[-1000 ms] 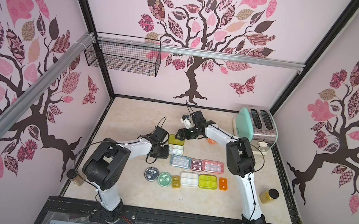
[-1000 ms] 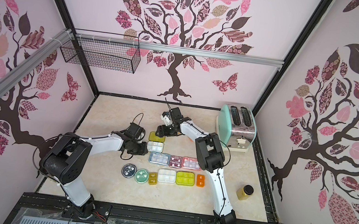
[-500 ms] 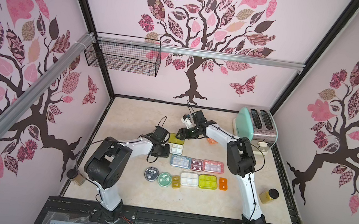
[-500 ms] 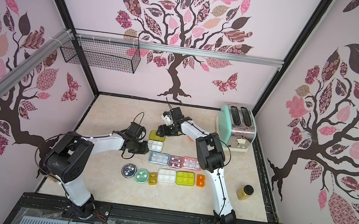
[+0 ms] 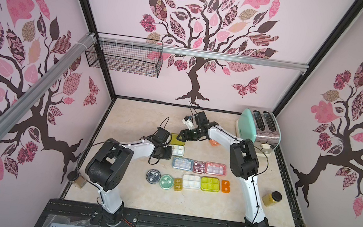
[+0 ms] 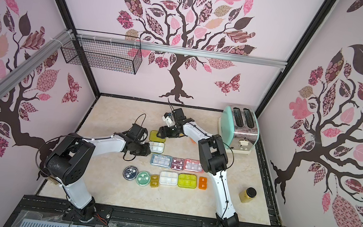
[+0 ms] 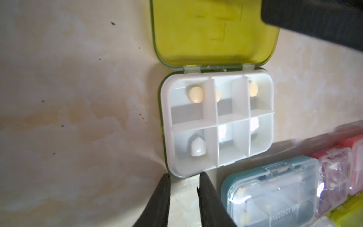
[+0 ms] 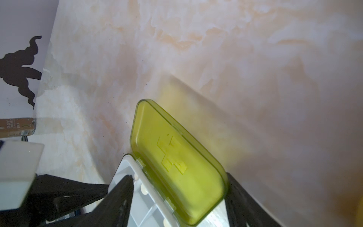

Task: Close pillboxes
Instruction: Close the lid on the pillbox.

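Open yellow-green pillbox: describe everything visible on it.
The open pillbox is rectangular with rounded corners: a white six-compartment tray holding pills, and a translucent yellow-green lid with an embossed cross, hinged by two clear tabs, swung open. It sits on the marbled table. The left gripper tips sit at one tray corner; the right gripper straddles the lid.

Orange box (image 5: 214, 143) mostly hidden behind right arm (image 5: 223, 135) in both top views. Jar (image 5: 73, 176) half covered by left arm (image 5: 106, 166). Pills in closed boxes (image 5: 191, 181) too small to count from above.

Left wrist view: blue box (image 7: 275, 192) cut by frame edge; maroon box (image 7: 334, 167) blurred; pink box (image 7: 356, 157) blurred and cut off; dark shape (image 7: 314, 19) in corner, blurred, unidentifiable.

Right wrist view: open box (image 8: 176, 157) — white tray runs off frame edge.
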`<state>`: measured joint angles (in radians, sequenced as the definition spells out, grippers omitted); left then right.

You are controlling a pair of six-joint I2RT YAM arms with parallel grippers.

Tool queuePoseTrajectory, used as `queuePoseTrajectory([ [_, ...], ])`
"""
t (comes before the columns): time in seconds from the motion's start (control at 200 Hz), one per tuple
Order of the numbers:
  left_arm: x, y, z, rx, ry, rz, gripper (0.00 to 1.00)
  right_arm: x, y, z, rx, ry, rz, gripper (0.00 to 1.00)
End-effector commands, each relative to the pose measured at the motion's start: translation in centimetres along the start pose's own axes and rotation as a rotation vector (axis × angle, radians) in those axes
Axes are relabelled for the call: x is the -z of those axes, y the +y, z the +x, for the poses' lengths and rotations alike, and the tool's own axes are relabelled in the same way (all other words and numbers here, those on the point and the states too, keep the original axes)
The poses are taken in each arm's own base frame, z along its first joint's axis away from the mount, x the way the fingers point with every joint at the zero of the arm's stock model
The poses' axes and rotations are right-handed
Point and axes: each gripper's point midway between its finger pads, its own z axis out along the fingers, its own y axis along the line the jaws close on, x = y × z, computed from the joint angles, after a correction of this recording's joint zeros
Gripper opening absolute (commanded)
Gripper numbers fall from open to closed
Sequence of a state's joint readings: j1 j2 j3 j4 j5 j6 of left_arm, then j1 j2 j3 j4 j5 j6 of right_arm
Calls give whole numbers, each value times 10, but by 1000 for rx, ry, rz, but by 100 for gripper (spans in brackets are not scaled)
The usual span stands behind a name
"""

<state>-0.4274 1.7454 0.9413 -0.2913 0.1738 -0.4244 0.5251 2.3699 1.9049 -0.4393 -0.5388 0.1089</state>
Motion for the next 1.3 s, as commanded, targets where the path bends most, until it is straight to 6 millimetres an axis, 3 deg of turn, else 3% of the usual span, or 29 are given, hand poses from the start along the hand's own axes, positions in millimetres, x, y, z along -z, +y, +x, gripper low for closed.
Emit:
queuePoseTrajectory([
  [0.0, -12, 13, 20, 4, 72, -49, 28, 24, 27, -16, 31, -36, -46, 74],
  [0.28, -13, 12, 18, 3, 70, -47, 28, 34, 41, -14, 41, -42, -93, 74],
  [0.57, -3, 11, 12, 3, 39, -54, 28, 37, 56, 4, 32, -22, -200, 72],
  [0.71, 16, -2, 16, -12, 33, -24, 28, 37, 52, 15, 15, -21, -182, 72],
  [0.875, 48, -20, 46, -30, 36, 23, 30, 38, 43, 21, -14, -36, -129, 73],
  [0.97, 60, -17, 45, -17, -1, 13, 37, 38, 32, 22, -67, -44, -68, 74],
  [1.206, 63, -12, 4, 53, -49, 72, 68, 38, 17, 33, -160, -54, 11, 69],
  [1.296, 58, -6, -13, 70, -79, 65, 71, 37, 17, 37, -180, -52, 13, 67],
])
